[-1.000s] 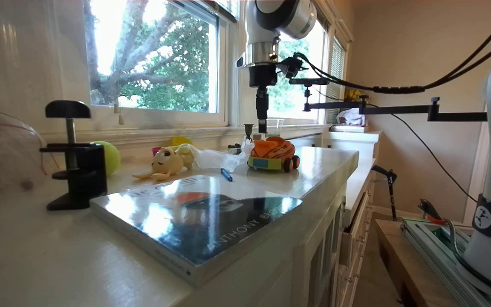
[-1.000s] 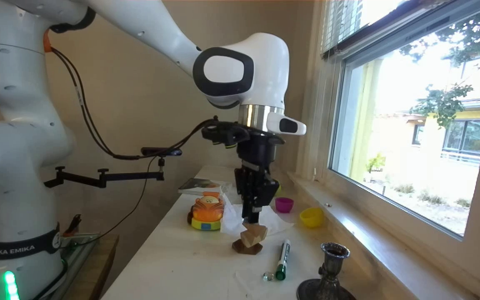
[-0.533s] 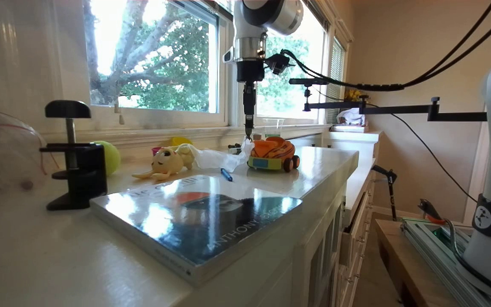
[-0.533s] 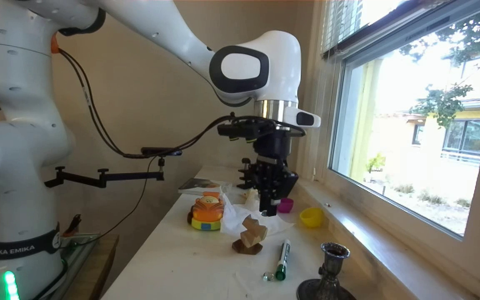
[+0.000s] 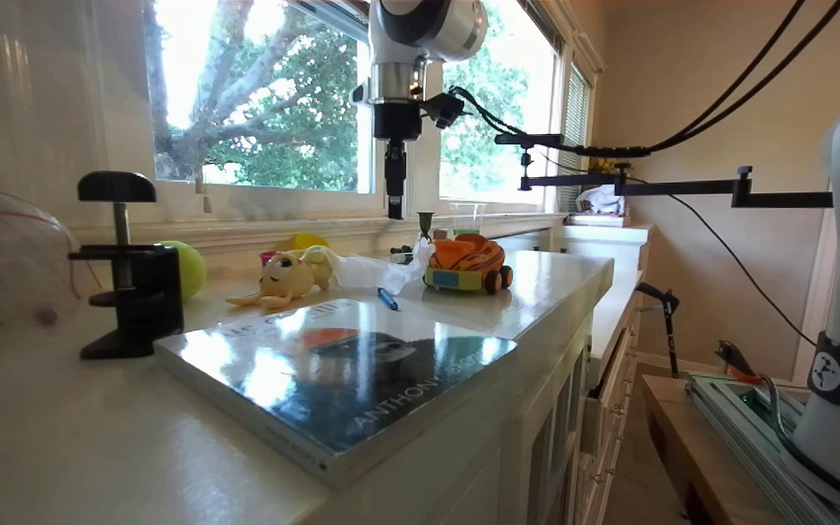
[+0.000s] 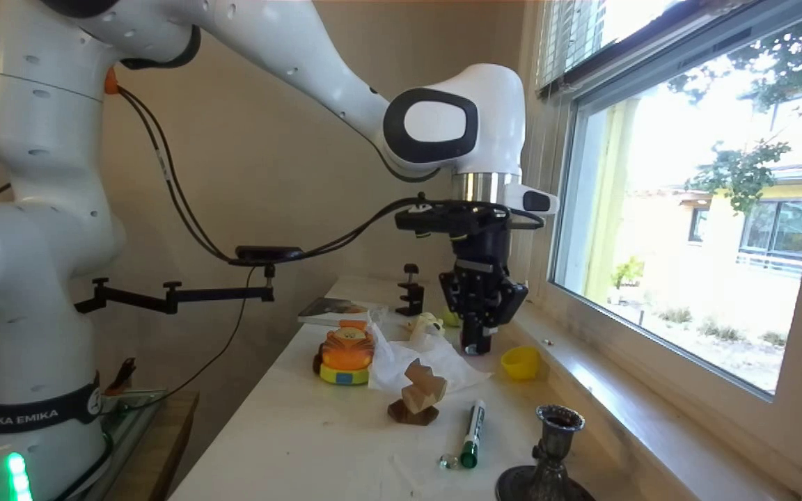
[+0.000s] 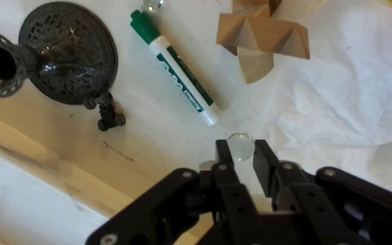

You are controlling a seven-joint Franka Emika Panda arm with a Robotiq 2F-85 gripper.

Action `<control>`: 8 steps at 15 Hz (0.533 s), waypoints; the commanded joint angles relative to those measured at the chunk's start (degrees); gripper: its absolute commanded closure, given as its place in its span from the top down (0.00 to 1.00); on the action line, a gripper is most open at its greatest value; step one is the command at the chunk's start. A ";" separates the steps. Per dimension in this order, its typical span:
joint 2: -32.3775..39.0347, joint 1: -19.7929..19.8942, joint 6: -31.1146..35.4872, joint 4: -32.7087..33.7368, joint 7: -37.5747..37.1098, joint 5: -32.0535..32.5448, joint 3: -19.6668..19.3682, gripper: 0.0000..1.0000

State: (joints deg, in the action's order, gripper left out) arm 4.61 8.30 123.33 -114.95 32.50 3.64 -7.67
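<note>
One clear marble (image 7: pixel 241 147), clasped in the hand (image 6: pixel 476 346), has shifted toward the window (image 6: pixel 686 209), away from the wooden block (image 6: pixel 424 391).

The smooth white arm (image 6: pixel 296 56) has a shiny silver ring (image 6: pixel 481 186). Above the ring is a black oval outline (image 6: pixel 436 151); below it, long black cables (image 5: pixel 613 152) and a black gripper (image 6: pixel 476 344) with round silver screws (image 7: pixel 109 239).
</note>
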 commanded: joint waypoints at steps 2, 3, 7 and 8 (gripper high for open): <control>5.19 0.09 -0.08 6.19 2.91 -2.25 1.69 0.07; 5.90 0.15 0.19 6.89 3.05 -2.10 2.04 0.07; 8.41 0.51 0.70 9.53 3.60 -1.98 3.11 0.07; 8.88 0.56 0.81 10.00 3.74 -1.99 3.30 0.07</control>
State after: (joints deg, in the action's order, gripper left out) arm 10.98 8.17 124.02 -108.22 34.09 3.00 -5.12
